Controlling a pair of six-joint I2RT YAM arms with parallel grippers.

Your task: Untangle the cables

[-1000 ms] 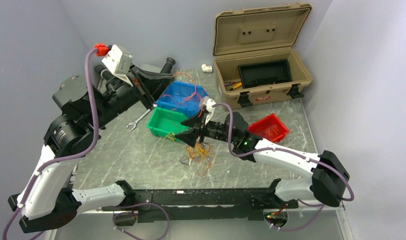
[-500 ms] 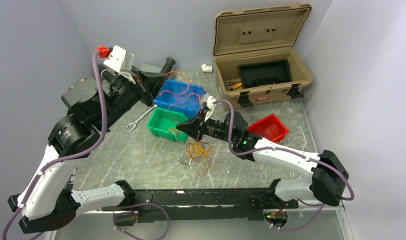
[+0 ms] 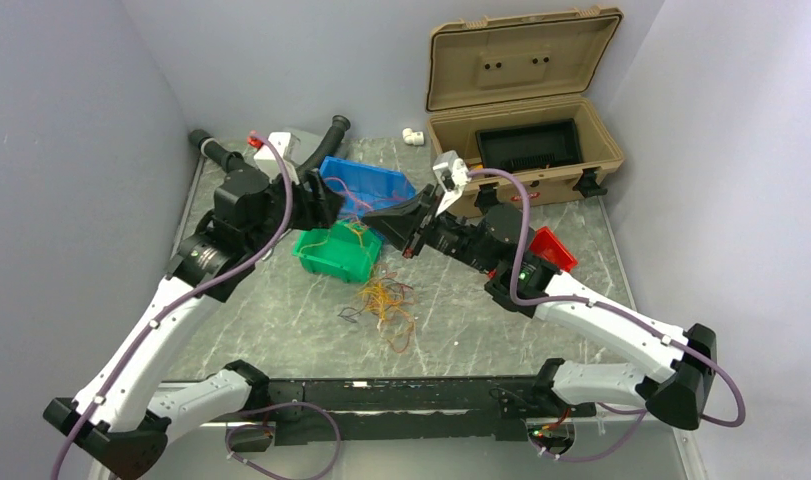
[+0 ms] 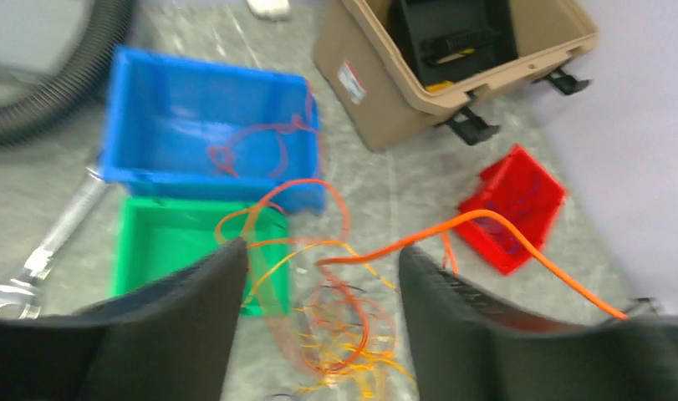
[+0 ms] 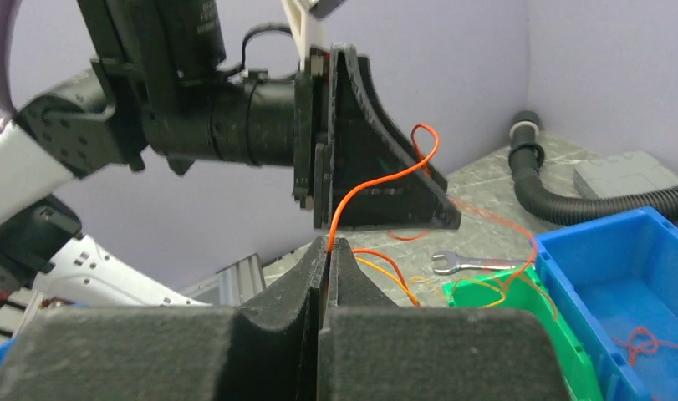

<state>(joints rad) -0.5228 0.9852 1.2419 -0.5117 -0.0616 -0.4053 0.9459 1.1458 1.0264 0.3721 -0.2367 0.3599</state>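
Biggest change first: a swing of the left arm away from the far-left corner of the worktop (image 3: 281,312), in over the blue bin (image 3: 381,172) and green bin (image 3: 331,262) toward the middle. Alongside it, a rise of the right arm, up and toward the far edge. Then a parting of the left gripper (image 3: 326,205) fingers, shut a second ago and now apart around nothing. Also a closing of the right gripper (image 3: 381,225) fingers, now pressed together on 1 orange wire (image 5: 364,188). Looks like a handover, left to right: 1 strand drawn up out of the cables (image 3: 383,300). Counts, at a guess, as progress on that 1 wire only, with the bulk of the tangle lying loose on the worktop just to the near side of the green bin, a little more spread than before. From the top view, the held strand as a pinkish line across the blue bin, between the grippers. From the right wrist, a plain view of it pinched at the fingertips and arching up across a left finger (image 5: 377,167) just beyond. From the left wrist alone, the bare gap between its own 2 fingers, and the strand running off rightward past the red bin (image 4: 511,209).
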